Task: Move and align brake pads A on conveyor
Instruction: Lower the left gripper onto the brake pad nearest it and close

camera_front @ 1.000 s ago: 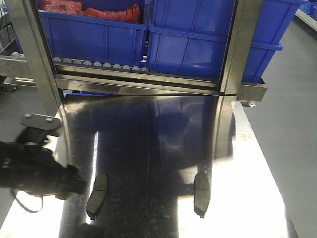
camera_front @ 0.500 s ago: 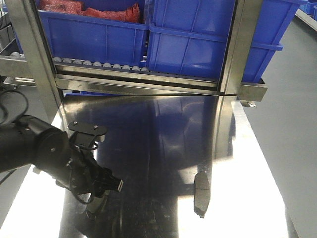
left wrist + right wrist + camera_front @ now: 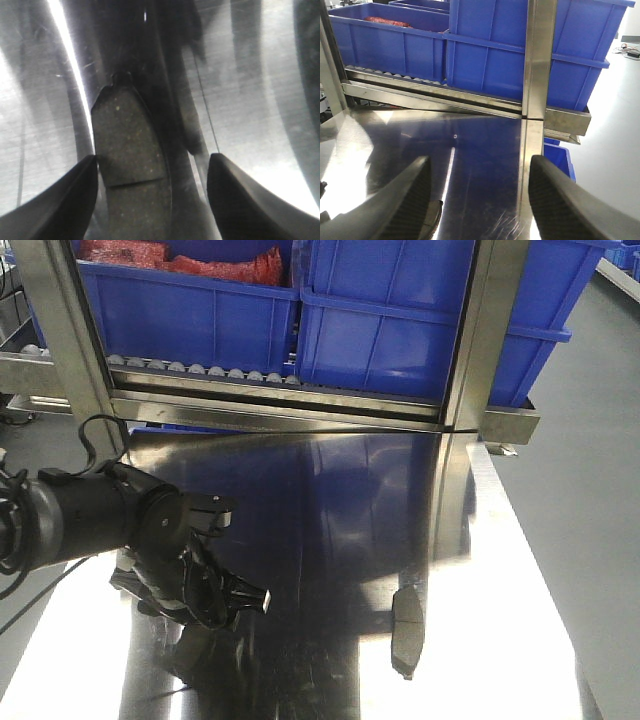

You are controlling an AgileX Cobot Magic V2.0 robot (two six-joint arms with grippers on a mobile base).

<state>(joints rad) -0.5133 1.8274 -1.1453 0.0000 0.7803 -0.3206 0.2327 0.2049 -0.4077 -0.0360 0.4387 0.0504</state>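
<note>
As I watch, black left gripper straddles grey-brown oblong brake pad, jaws wide, contact unclear; right gripper wide, empty.

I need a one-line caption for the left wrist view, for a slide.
Left gripper, jaws open, poised around a brake pad lying on the shiny steel table.

Two flat, slightly curved grey-brown brake pads lie on the shiny steel worktop: one pad at 5 o'clock in the front view, another pad in the left wrist view. Two large blue plastic crates stand behind: a crate at 11 o'clock and a crate at 1 o'clock. There is one black robot arm in the front view.
</note>
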